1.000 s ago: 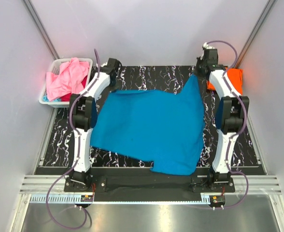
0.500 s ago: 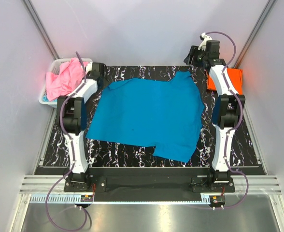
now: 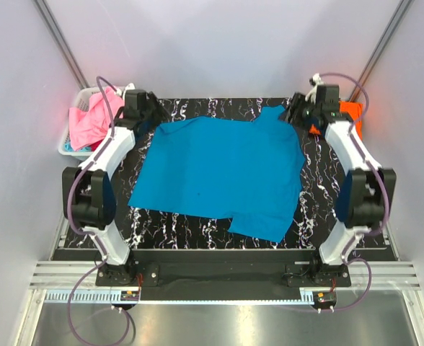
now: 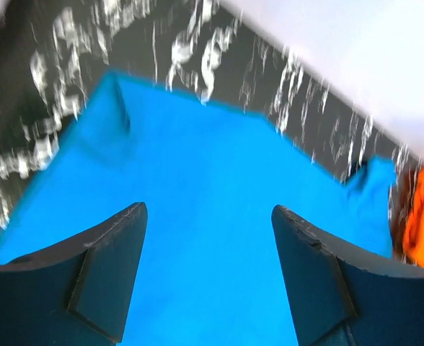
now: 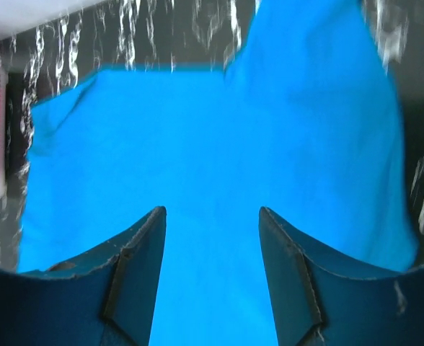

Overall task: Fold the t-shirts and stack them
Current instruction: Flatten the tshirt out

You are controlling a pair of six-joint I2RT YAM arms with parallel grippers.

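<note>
A teal-blue t-shirt [image 3: 223,176] lies spread flat on the black marbled mat, filling most of both wrist views [image 4: 212,187] [image 5: 219,151]. My left gripper [image 3: 148,108] hovers open above its far left corner; nothing is between the fingers in the left wrist view [image 4: 208,209]. Open and empty too, my right gripper [image 3: 298,109] hangs above the shirt's far right sleeve [image 5: 212,209]. An orange t-shirt [image 3: 350,117] lies folded at the far right, partly behind the right arm. A pink t-shirt [image 3: 89,119] is heaped in the white basket, with some red cloth under it.
The white lattice basket [image 3: 69,148] stands off the mat's far left corner, close to my left arm. Grey walls close in the cell on three sides. The mat's [image 3: 342,180] front edge meets a black rail by the arm bases.
Both grippers went from shut to open and let go of the teal shirt's far corners. The shirt dropped flat on the mat. Both arms swung outward and lifted off it.
</note>
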